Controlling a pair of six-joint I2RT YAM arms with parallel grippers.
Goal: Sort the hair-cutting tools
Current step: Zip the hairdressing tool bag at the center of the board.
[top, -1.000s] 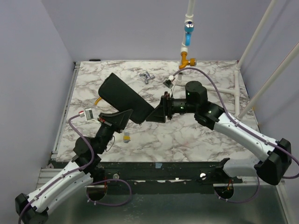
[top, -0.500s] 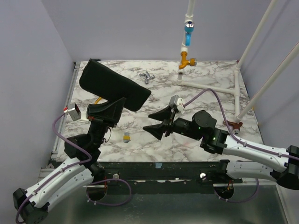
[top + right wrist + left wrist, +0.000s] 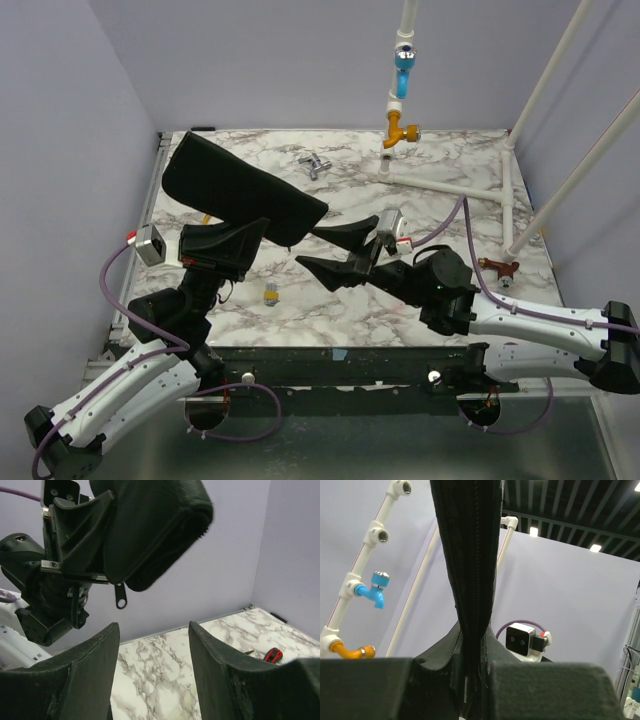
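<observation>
Black pouch [image 3: 240, 190] stays pinched in left fingers [image 3: 250, 232]; right fingers [image 3: 322, 268], part open, are close beside it.

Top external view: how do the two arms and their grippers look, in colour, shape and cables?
Both the left arm and the right arm have white links with black joints. A purple cable runs along each. The left gripper and right gripper are black, with wedge-shaped fingers, and each wrist carries a small grey camera.

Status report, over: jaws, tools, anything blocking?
Left jaws shut on black pouch, held up. Right jaws open, empty, beside it. Silver tap fitting far back, untouched; comb unseen.
</observation>
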